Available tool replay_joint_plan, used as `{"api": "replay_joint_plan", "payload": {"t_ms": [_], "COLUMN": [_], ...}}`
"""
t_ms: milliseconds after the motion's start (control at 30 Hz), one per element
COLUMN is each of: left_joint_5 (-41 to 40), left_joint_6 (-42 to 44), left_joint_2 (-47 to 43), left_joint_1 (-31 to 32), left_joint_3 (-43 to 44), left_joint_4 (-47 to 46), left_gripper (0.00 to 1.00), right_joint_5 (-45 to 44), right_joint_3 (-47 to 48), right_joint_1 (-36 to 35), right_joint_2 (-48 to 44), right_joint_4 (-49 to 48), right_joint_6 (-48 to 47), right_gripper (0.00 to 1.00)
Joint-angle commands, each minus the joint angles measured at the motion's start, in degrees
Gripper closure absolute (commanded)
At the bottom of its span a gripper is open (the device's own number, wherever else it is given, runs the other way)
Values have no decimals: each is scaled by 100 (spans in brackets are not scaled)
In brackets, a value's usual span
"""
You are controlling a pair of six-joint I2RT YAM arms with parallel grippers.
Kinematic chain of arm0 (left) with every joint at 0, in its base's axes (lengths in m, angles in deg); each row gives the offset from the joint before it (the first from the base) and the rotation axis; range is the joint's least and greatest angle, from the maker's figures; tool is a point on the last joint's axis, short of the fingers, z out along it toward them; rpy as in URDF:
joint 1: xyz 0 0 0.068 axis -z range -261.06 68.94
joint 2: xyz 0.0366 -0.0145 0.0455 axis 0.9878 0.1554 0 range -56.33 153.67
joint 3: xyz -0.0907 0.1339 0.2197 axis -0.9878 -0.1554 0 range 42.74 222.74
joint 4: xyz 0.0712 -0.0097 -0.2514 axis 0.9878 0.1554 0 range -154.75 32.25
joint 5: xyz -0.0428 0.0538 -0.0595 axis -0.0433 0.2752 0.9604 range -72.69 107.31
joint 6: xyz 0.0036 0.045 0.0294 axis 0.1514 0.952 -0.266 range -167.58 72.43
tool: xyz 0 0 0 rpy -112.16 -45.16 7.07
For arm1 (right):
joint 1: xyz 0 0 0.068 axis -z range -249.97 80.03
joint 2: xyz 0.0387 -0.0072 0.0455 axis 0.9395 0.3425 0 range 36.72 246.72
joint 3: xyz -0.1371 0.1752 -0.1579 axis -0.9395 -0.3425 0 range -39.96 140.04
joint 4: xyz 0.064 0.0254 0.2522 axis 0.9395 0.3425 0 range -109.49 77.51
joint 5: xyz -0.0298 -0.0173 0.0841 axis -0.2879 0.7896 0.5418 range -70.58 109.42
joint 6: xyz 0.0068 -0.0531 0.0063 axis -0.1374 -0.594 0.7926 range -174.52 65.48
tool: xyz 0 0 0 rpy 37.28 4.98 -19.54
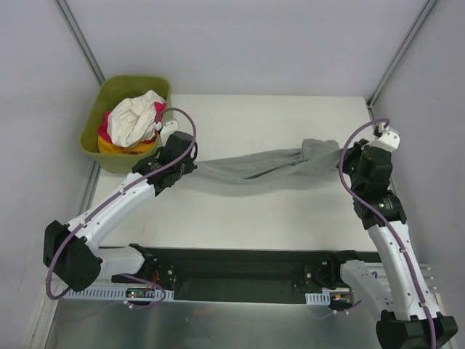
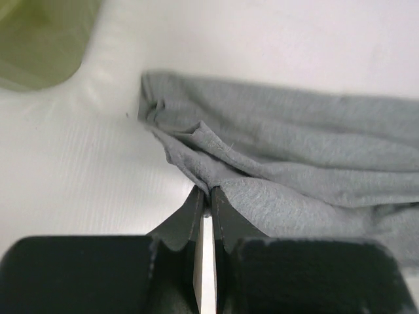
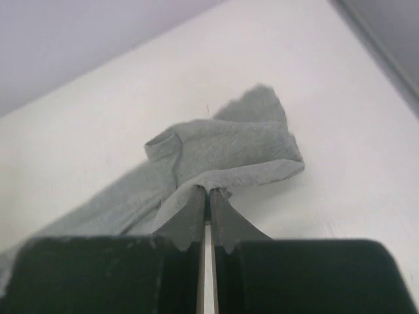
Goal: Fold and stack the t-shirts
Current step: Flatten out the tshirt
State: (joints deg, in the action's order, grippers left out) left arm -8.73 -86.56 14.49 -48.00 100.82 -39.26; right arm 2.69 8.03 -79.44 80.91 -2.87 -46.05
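A heather grey t-shirt point(image 1: 265, 169) is stretched in a bunched band across the white table between my two arms. My left gripper point(image 1: 190, 166) is shut on its left end; in the left wrist view the black fingertips pinch a fold of the grey t-shirt point(image 2: 275, 157) at the left gripper point(image 2: 209, 191). My right gripper point(image 1: 347, 156) is shut on the right end, where the right gripper point(image 3: 208, 190) nips an edge of the grey t-shirt point(image 3: 229, 150). More t-shirts, white point(image 1: 136, 116), magenta-pink point(image 1: 106, 125) and orange-yellow point(image 1: 123, 149), lie crumpled in the tub.
An olive-green plastic tub point(image 1: 109, 94) stands at the table's far left corner, just behind my left gripper; its corner shows in the left wrist view point(image 2: 39, 46). Grey walls close the table on the left, back and right. A black rail point(image 1: 240, 269) runs along the near edge.
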Motion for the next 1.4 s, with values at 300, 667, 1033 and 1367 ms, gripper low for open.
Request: {"api": "replay_joint_plan", "payload": {"t_ms": [300,667,1033,1367], "left_joint_5": [318,1777,1543,-383], "left_joint_6": [1270,1797,2175,2720], "left_joint_2": [-2045,-3004,-2566,227], "left_joint_1": [60,60,52,-10], "left_joint_3": [871,1943,2910,3191], "left_joint_4": [-1775,-2233,-2225,-2224], "left_gripper": [100,100,100,100], "right_joint_5": [-560,572,452,-937], "right_joint_3": [2837,5332,6812,4959], "right_joint_1": [42,42,42,165], "right_joint_2": [-243,-543,264,1610], "right_joint_4": [-810,-117,122,-1002], "right_joint_6": [-1514,-2121,-2884,-4248], "right_gripper": [99,99,100,99]}}
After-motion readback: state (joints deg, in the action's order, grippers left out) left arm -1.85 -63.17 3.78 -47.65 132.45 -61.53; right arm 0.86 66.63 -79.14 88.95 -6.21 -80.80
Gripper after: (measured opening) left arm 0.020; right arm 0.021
